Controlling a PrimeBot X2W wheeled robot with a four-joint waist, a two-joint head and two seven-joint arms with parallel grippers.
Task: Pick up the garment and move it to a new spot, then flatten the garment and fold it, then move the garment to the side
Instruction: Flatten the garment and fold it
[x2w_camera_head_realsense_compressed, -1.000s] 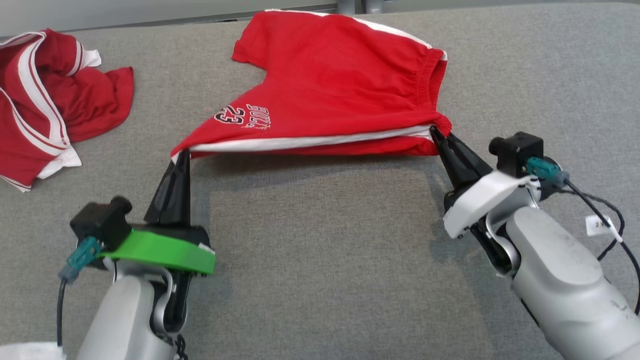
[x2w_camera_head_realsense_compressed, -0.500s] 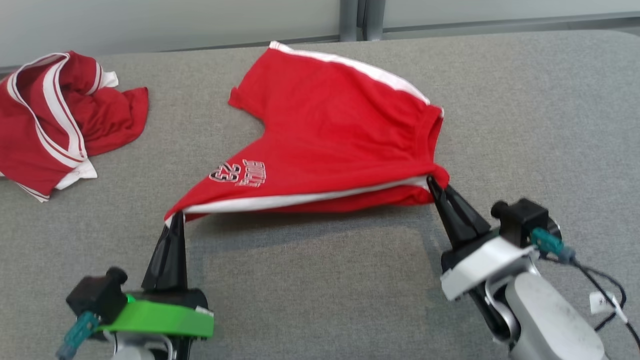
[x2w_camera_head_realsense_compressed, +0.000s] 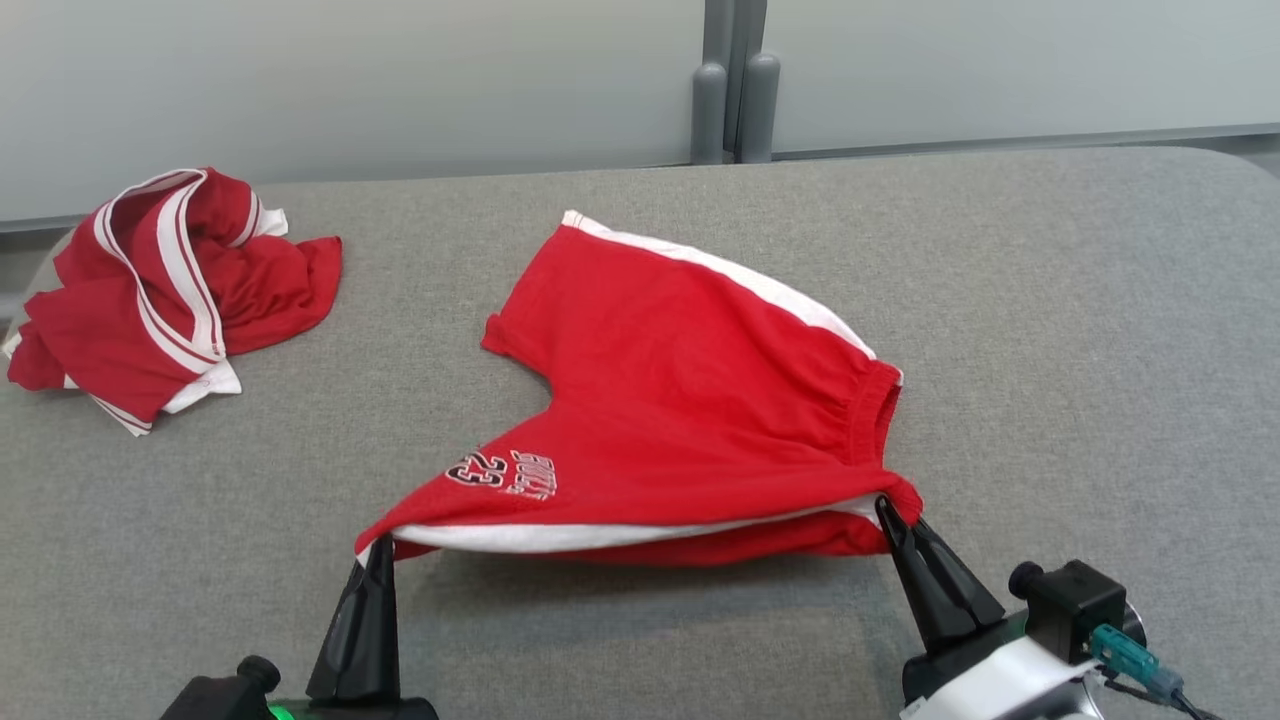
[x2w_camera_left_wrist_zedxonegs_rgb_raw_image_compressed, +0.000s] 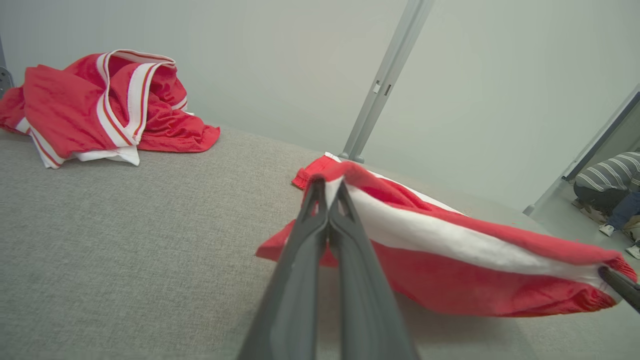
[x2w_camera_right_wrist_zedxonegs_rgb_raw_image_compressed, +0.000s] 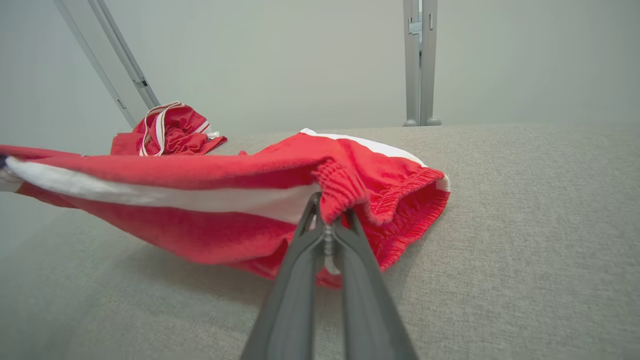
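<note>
The head view had tipped upward, yet the left tool (x2w_camera_head_realsense_compressed: 378, 548) and right tool (x2w_camera_head_realsense_compressed: 884, 508) stayed clenched on the near corners of the red shorts (x2w_camera_head_realsense_compressed: 680, 400), stretched over the grey worktop (x2w_camera_head_realsense_compressed: 1050, 300), whose print (x2w_camera_head_realsense_compressed: 500, 473) read "23" and perhaps "BULLS".

We have the garment (x2w_camera_head_realsense_compressed: 690, 420) in the middle of the desk (x2w_camera_head_realsense_compressed: 1050, 300), its far part resting on the surface and its near edge raised off it, stretched between our left hand (x2w_camera_head_realsense_compressed: 379, 548), pinched on the near left corner, and our right hand (x2w_camera_head_realsense_compressed: 884, 508), pinched on the near right corner at the waistband. A second, crumpled garment (x2w_camera_head_realsense_compressed: 170, 290) lies well apart from it at the desk's far left. Behind the desk's far edge, about the middle, an upright post (x2w_camera_head_realsense_compressed: 735, 100) stands between the wall panels (x2w_camera_head_realsense_compressed: 350, 80)
</note>
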